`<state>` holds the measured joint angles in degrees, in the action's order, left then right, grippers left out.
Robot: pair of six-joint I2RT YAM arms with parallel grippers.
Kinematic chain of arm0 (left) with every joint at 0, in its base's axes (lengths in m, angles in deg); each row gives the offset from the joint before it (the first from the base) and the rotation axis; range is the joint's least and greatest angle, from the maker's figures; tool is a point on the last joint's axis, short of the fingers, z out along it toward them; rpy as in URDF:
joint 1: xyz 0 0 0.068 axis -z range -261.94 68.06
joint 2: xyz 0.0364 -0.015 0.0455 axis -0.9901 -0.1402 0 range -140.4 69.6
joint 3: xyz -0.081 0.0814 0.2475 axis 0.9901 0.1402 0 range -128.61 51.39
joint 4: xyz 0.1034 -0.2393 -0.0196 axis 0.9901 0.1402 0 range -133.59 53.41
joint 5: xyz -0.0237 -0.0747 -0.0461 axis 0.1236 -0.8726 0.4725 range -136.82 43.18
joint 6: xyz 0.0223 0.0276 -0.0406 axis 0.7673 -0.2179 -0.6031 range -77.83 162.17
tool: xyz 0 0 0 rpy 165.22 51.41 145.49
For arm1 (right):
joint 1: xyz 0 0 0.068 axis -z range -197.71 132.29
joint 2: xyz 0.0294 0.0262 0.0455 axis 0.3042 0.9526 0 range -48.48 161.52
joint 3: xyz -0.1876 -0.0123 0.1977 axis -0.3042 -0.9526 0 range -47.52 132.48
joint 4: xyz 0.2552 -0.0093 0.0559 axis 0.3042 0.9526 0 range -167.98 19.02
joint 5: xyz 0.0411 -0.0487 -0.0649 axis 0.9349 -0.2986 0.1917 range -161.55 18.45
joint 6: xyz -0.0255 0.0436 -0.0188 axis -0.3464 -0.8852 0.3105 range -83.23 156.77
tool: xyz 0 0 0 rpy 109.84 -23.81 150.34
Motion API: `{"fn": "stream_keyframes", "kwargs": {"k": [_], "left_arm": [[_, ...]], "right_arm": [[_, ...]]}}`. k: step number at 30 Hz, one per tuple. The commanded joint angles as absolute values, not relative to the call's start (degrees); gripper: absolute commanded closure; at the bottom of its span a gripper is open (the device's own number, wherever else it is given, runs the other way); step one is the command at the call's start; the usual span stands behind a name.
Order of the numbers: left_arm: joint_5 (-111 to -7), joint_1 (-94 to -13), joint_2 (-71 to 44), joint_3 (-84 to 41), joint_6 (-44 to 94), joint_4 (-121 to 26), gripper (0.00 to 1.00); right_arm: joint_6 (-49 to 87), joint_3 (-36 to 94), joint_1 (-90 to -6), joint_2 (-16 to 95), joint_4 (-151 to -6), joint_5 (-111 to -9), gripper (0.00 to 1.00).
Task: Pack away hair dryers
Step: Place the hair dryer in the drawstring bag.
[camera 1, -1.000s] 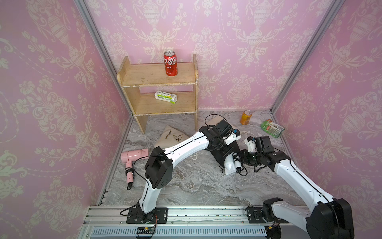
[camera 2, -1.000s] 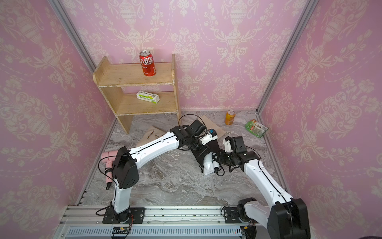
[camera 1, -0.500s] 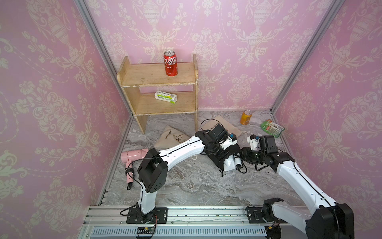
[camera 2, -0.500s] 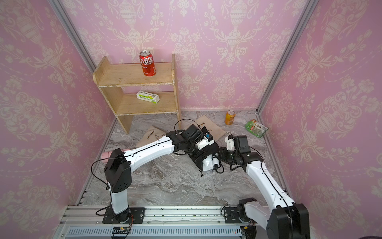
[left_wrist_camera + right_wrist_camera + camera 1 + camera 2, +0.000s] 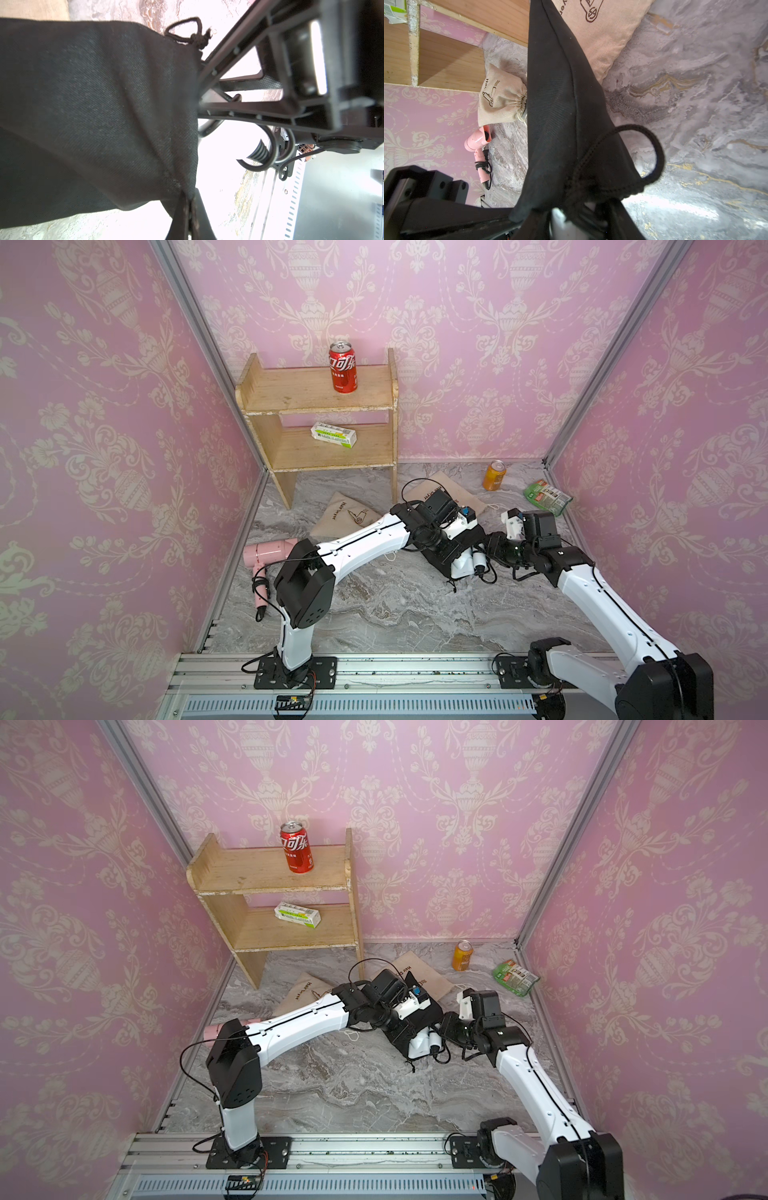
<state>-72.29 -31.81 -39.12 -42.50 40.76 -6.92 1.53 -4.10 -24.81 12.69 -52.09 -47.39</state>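
A white hair dryer [image 5: 466, 563] [image 5: 420, 1045] is held up above mid-floor, half inside a black drawstring pouch [image 5: 441, 558] [image 5: 415, 1017] [image 5: 104, 104] [image 5: 560, 99]. My left gripper [image 5: 190, 207] [image 5: 451, 549] is shut on the pouch's rim cloth. My right gripper [image 5: 571, 216] [image 5: 487, 549] is closed on the white dryer [image 5: 560, 220] at the pouch mouth, with black cord beside it. A pink hair dryer [image 5: 270, 552] [image 5: 478, 141] with a wrapped cord lies by the left wall, far from both grippers.
Two beige pouches [image 5: 347, 512] [image 5: 432, 491] lie behind the arms. A wooden shelf [image 5: 316, 448] in the back left corner carries a red can [image 5: 343, 368] and a green-white box [image 5: 333, 434]. An orange can [image 5: 494, 475] and a green packet [image 5: 546, 496] sit at the back right.
My left arm has swung slightly left, drawing the black pouch a little further along the white dryer. The right arm has barely moved.
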Motion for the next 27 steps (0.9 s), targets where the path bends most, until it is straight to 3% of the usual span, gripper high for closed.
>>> {"fn": "stream_keyframes", "kwargs": {"k": [1, 27], "left_arm": [[-75.18, -31.14, -36.37, -44.5, 39.66, -5.8, 1.0], [-78.59, -27.3, -36.42, -46.48, 36.81, -8.14, 1.0]], "right_arm": [[0.56, -3.62, -24.22, 10.16, -56.32, -50.97, 0.68], [-8.34, -8.94, -26.15, 8.87, -62.3, -62.5, 0.68]]}}
